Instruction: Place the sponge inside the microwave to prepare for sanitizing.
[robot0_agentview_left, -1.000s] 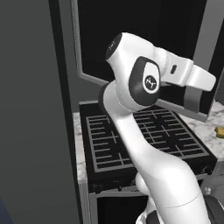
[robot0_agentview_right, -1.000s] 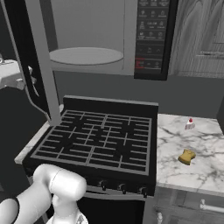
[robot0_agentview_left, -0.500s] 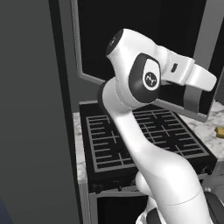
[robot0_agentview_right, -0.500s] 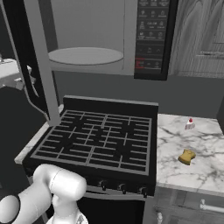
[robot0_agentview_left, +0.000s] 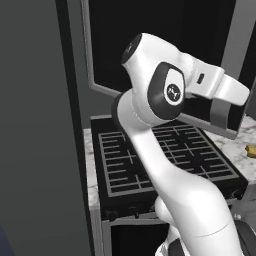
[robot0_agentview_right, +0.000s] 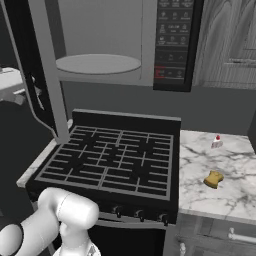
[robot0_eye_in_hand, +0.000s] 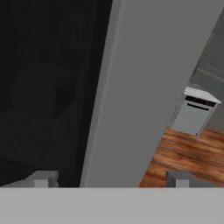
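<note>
The tiny yellow-tan blocky sponge (robot0_agentview_right: 213, 179) lay flat on the white marbled table (robot0_agentview_right: 200, 170) to the right of the black grated stove (robot0_agentview_right: 110, 160), near a small white red-topped slice of cake that stood farther back, the two well apart. The large grey-framed microwave (robot0_agentview_right: 172, 45) hung above the stove with its dark glass door (robot0_agentview_right: 32, 85) swung wide to the left, so that the round pale turntable (robot0_agentview_right: 98, 63) sat exposed in the grey cavity. The white arm's tool (robot0_eye_in_hand: 111, 177) was up at that door, far to the left of the sponge and much higher. From the left side I could see the arm (robot0_agentview_left: 170, 95) reaching across in front of the door's lower edge, with only a sliver of the sponge (robot0_agentview_left: 251, 149) at the far right. The hand camera caught what neither base camera did: two small grey fingertips (robot0_eye_in_hand: 42, 178) set apart, with the door's grey edge running between them, dark glass on one side and a wooden floor (robot0_eye_in_hand: 183, 162) on the other. Whether they pressed that edge I could not tell.
</note>
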